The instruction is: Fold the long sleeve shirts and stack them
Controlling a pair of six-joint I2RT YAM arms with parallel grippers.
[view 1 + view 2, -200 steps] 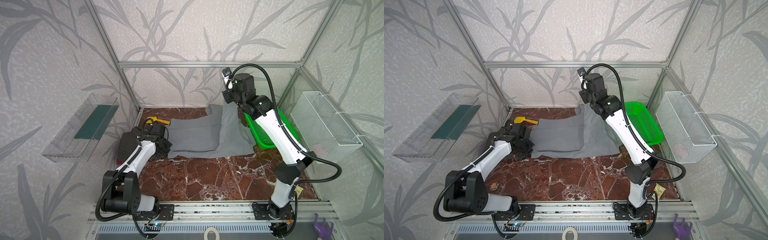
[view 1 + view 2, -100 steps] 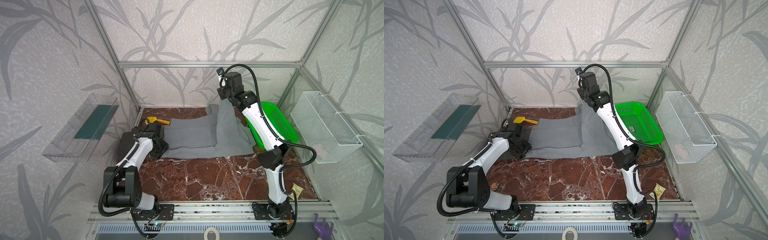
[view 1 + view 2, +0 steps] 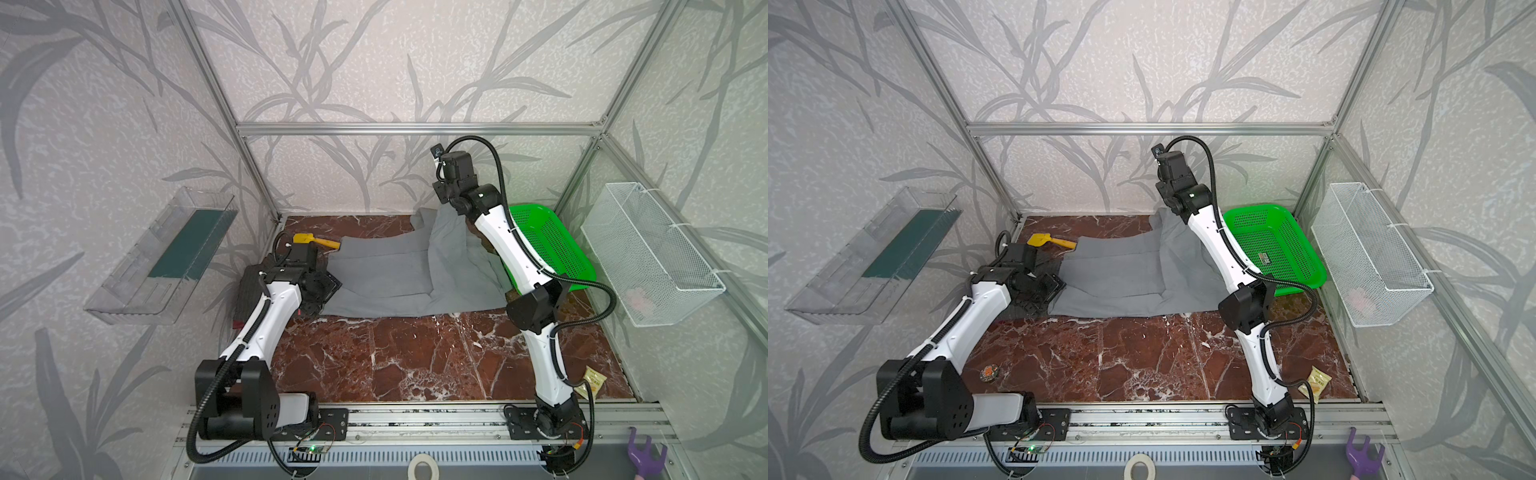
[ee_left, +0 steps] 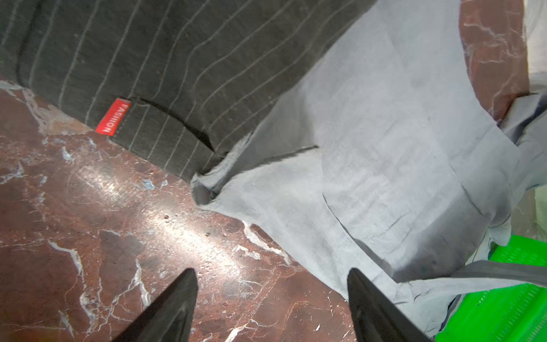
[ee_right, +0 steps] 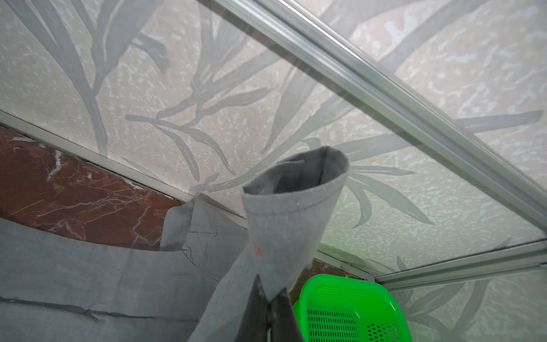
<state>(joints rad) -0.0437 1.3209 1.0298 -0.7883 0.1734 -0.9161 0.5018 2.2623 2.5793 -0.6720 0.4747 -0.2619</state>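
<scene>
Red "FASHION" tag (image 4: 113, 116) on pinstriped shirt (image 4: 177, 59)

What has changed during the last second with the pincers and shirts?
The left pincer opened beside a corner of the grey shirt, holding nothing. The right pincer, shut on the shirt's sleeve, carried it slightly leftward as its elbow folded in. The pinstriped shirt and green basket stayed put.
</scene>
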